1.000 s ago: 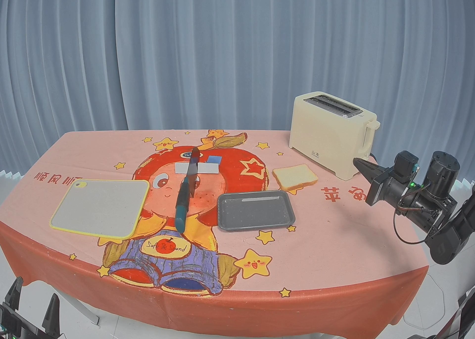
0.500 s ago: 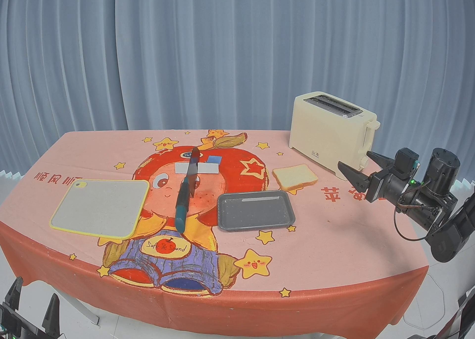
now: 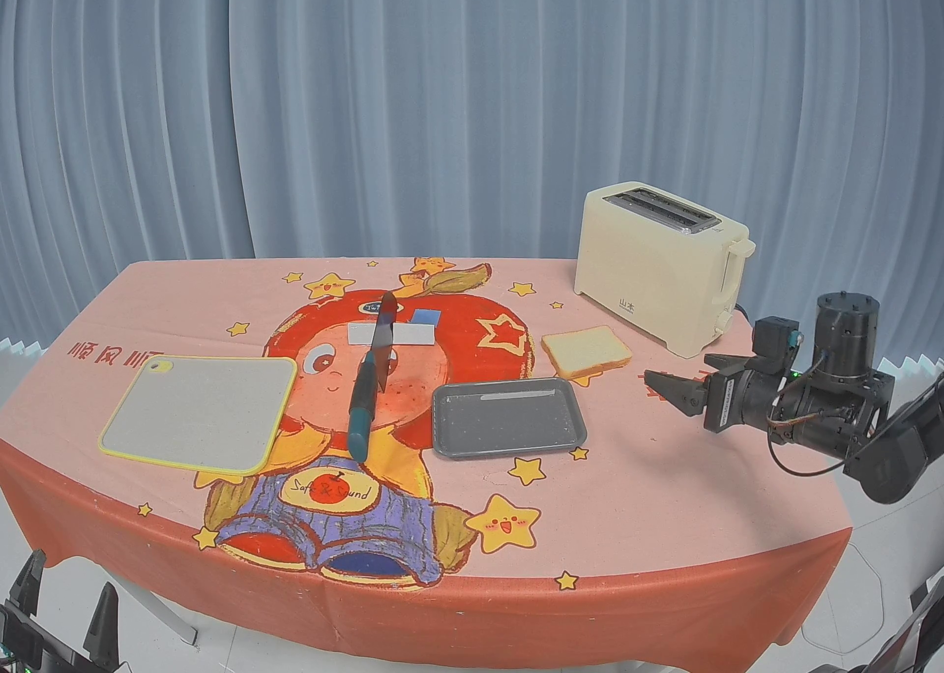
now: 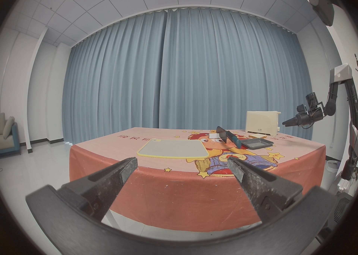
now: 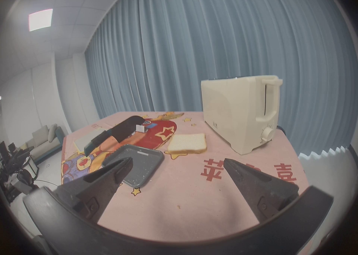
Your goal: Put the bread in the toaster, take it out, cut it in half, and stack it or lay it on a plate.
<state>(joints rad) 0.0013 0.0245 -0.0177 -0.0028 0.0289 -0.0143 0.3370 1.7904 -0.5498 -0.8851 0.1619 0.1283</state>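
Head view: the right gripper (image 3: 680,370) hangs over the right side of the table (image 3: 688,498), in front of the toaster (image 3: 661,266). It points toward the bread (image 3: 587,351), well short of it. Its jaws stand apart with only the cloth showing between them.

The bread, one slice, lies flat on the cloth. It is near the toaster's lower front corner and between the toaster and the tray (image 3: 508,417). It touches neither of them.

The toaster stands upright at the far right of the table, slots facing up, with its lever and dial on the end nearest the right arm. The grey tray sits near the table's middle, on the robot's side of the bread.

Just left of the tray is the knife (image 3: 369,380). Its teal handle points toward the robot, and its dark blade points away, crossing a small white block (image 3: 408,334). In the left wrist view the blade end is raised above the handle end.

Farther left lies the cutting board (image 3: 200,411), grey with a yellow rim, flat on the cloth.

The left gripper (image 3: 64,601) sits low off the table's near left corner, slightly above the tabletop's height. Its jaws are spread wide, and the left wrist view shows the table's front edge between them.
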